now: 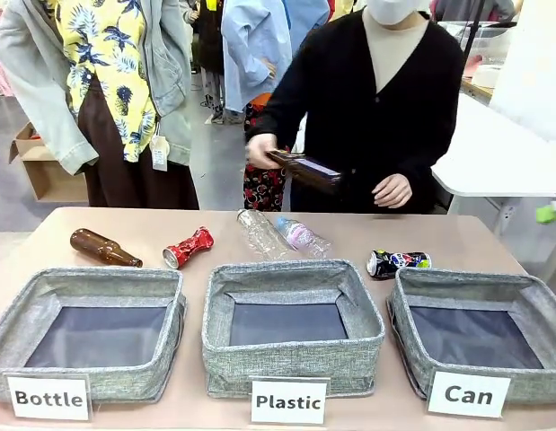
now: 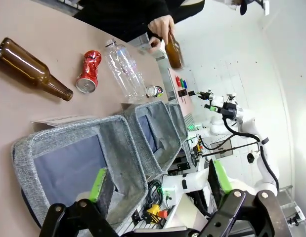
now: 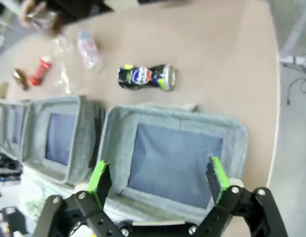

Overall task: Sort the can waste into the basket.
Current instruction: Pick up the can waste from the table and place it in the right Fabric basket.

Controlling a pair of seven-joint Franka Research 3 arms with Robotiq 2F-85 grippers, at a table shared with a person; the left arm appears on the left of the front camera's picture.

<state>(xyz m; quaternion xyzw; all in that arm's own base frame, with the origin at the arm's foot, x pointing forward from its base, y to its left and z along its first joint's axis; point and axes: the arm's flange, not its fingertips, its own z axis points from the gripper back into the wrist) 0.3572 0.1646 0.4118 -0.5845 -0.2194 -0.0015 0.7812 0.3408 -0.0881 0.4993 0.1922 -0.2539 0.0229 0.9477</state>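
Three soft grey woven baskets with dark flat bottoms sit in a row along the near side of the table (image 1: 493,235), and the one labelled Can (image 1: 475,285) is at the right end. The dark can (image 1: 397,263), crushed at the waist with a silver top and blue, red and white print, lies on its side just beyond that basket's far left corner, not touching the rim. The red can (image 1: 188,248), shiny and dented, lies on its side farther left, between a brown glass bottle (image 1: 104,247) and two crumpled clear plastic bottles (image 1: 279,233). Bare tabletop runs from the dark can to the table's right edge. Across the table a person's hand (image 1: 261,151) holds another brown bottle (image 1: 304,171) in the air. The right gripper (image 3: 157,177) hangs over the Can basket's near side with its green pads spread wide and nothing between them. The left gripper (image 2: 159,178) is equally wide and empty.
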